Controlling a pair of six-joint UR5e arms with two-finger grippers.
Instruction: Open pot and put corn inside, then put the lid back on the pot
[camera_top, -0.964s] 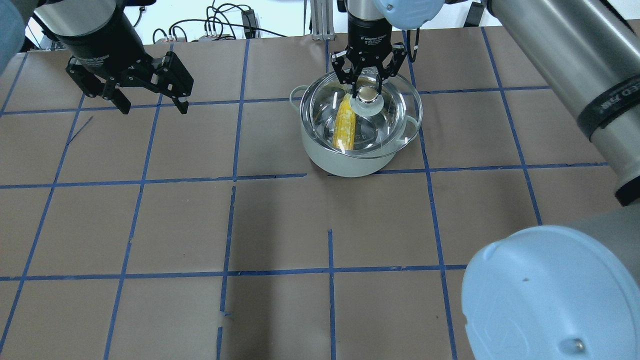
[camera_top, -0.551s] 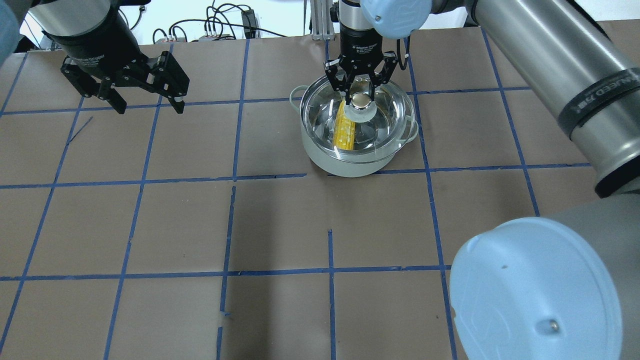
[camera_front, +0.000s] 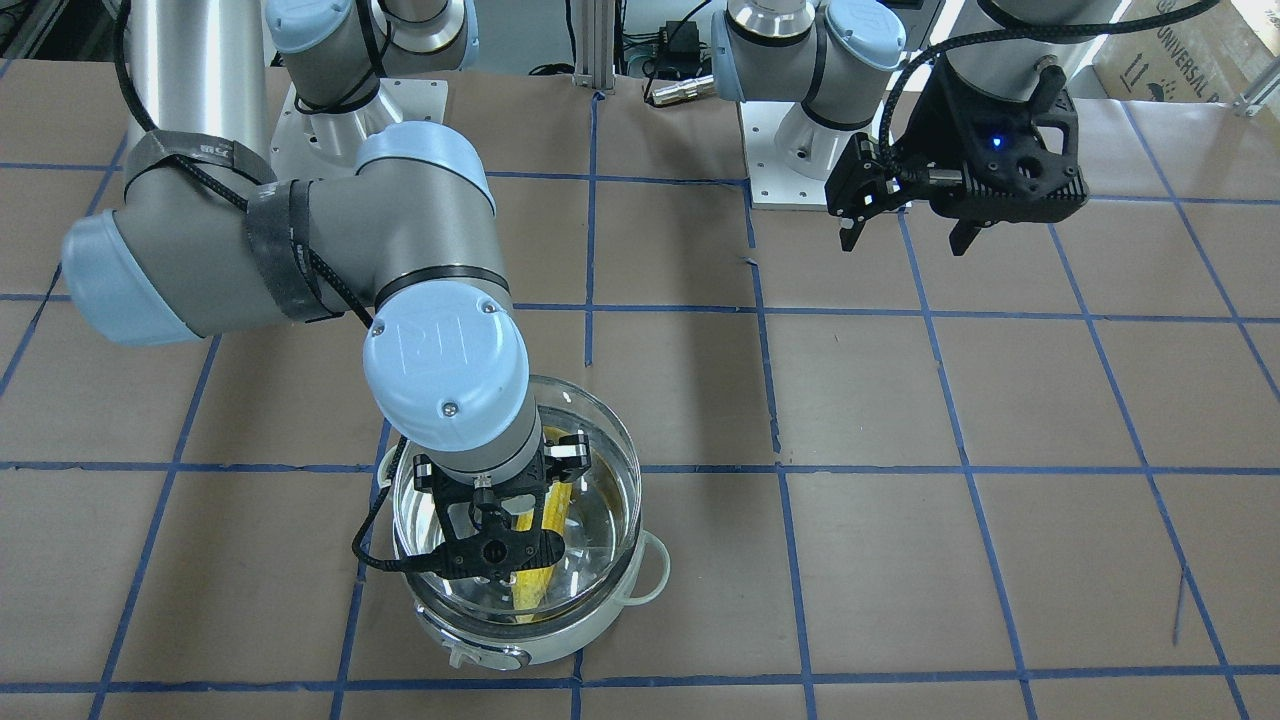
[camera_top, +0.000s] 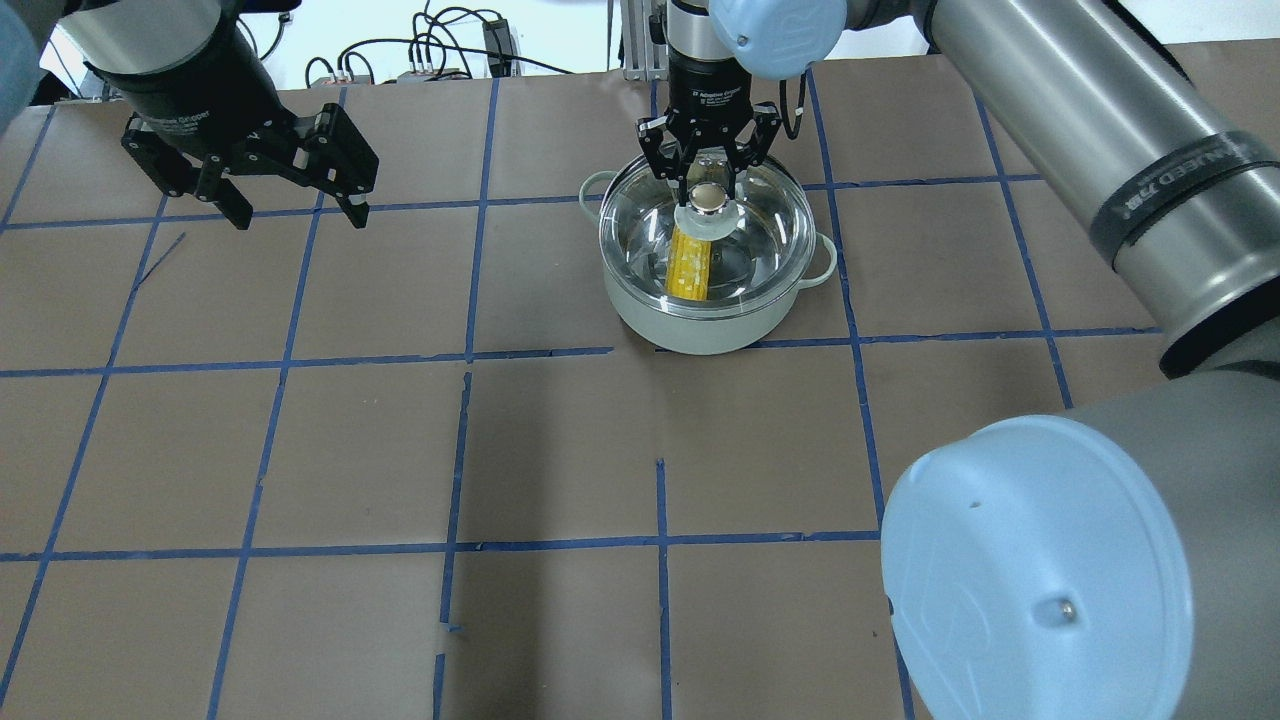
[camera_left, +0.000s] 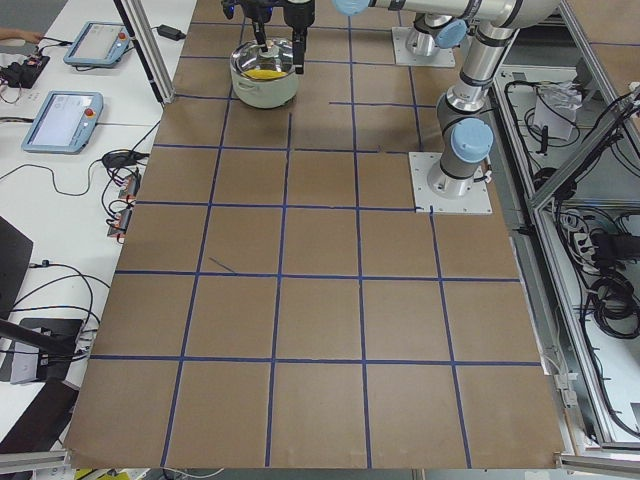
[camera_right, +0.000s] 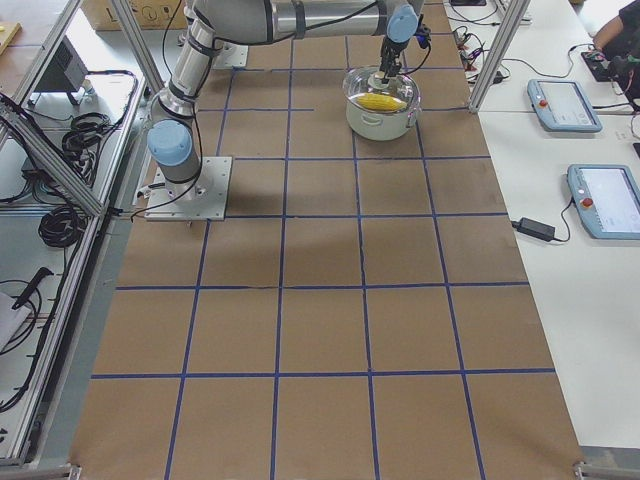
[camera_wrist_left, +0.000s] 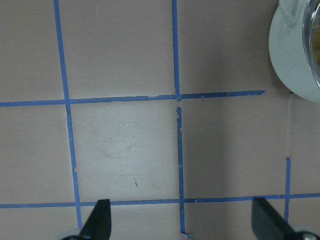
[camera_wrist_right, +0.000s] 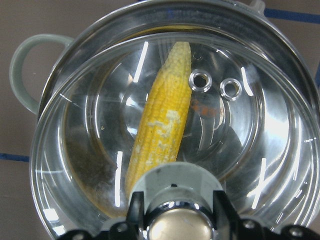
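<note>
The white pot stands at the table's far middle, with the yellow corn lying inside it. The clear glass lid lies over the pot's mouth, roughly centred. My right gripper points straight down and is shut on the lid's gold-topped knob. The right wrist view shows its fingers flanking the knob, with the corn under the glass. I cannot tell whether the lid rests fully on the rim. My left gripper hangs open and empty at the far left.
The table is brown paper with a blue tape grid. The pot's edge shows at the top right of the left wrist view. The pot's control faces away from the robot. Cables lie beyond the far edge.
My right gripper has carried the lid left and down, from off-centre to the right of the pot to centred over its mouth. The left gripper has barely moved.
</note>
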